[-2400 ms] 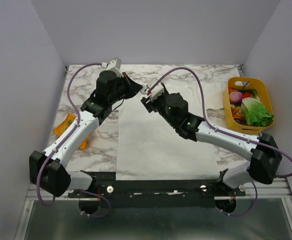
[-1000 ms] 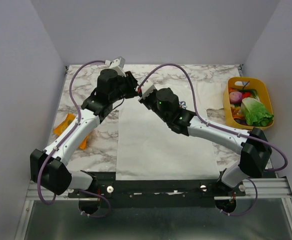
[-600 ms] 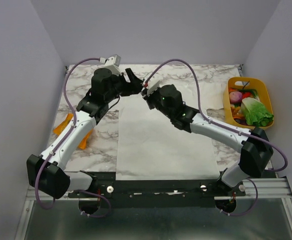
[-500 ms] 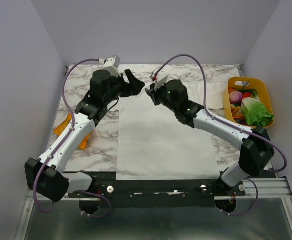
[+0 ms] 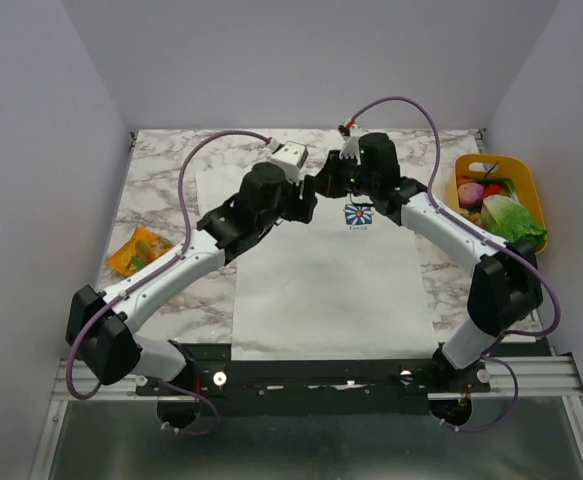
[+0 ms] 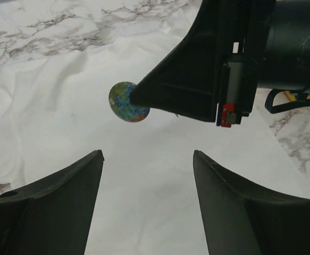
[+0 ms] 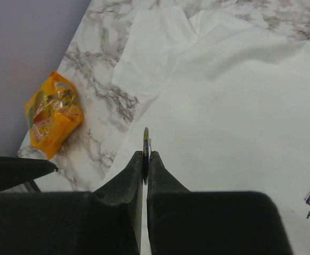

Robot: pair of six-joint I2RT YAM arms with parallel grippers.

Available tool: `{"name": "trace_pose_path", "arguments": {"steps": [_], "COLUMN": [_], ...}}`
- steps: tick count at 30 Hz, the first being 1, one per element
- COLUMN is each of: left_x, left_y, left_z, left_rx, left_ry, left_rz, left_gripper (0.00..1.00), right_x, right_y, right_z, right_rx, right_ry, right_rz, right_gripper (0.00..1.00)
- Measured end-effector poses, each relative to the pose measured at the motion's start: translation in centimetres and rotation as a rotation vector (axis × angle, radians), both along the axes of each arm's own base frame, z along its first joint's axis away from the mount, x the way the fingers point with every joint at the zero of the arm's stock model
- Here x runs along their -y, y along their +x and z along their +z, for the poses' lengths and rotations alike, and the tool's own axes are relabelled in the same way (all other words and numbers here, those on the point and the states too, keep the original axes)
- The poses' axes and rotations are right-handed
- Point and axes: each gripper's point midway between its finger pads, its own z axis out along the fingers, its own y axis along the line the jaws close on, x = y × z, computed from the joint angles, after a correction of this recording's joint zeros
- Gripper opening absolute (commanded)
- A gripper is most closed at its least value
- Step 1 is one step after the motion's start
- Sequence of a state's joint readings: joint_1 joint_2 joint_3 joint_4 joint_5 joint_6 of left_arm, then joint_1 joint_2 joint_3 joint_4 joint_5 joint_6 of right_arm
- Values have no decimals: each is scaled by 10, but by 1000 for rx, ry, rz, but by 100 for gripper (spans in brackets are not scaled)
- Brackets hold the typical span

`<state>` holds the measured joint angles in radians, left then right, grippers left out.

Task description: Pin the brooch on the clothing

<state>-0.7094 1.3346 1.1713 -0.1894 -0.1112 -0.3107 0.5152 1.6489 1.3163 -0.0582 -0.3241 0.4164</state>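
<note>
Brooch (image 7: pixel 145 136) pinched edge-on (right end effector (image 7: pixel 145 157)) above T-shirt (image 7: pixel 224 106); left end effector (image 6: pixel 147 155) gapes.

**Soft overhead light, hardly a shadow**

Bright, even light comes from above; the white T-shirt (image 5: pixel 331 280) glows without glare, and shadows on it are faint and soft-edged. Through the left wrist camera the brooch (image 6: pixel 128 102) is crisp, while the left gripper (image 6: pixel 148 155), nearest the lens, is a black, featureless mass.
</note>
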Motion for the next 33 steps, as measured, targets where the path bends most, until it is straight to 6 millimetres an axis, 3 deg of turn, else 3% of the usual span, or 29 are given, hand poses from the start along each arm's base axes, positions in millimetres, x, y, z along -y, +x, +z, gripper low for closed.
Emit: {"name": "trace_pose_path", "arguments": {"steps": [7,17,19,26,29,30,33], "left_x": [25,24,22,21,24,25,27], "left_y": [15,29,32,35,35,35,34], "left_z": [-16,-43,-44,-47,-46,-46,-45], "left_rx": [61,58,61,67,74,76,86], "left_ry": [215,388,401,416,413,413,419], "left_rz": [11,70,85,101,97,95,90], "left_gripper": [65,57,47,35,16,6,0], "right_x": [-7,-1,-1,-3,-3,-3,-2], "right_y": [-6,-8,-9,-13,-13,-13,-12], "right_z": [2,-3,-3,-2,-1,-1,0], "right_rx": [-76,-124,-131,-147,-152,-151,-149], "right_ry": [26,25,27,42,50,51,55], "right_rz": [23,14,15,32,35,36,35], "right_gripper": [1,1,1,1,1,1,15]}}
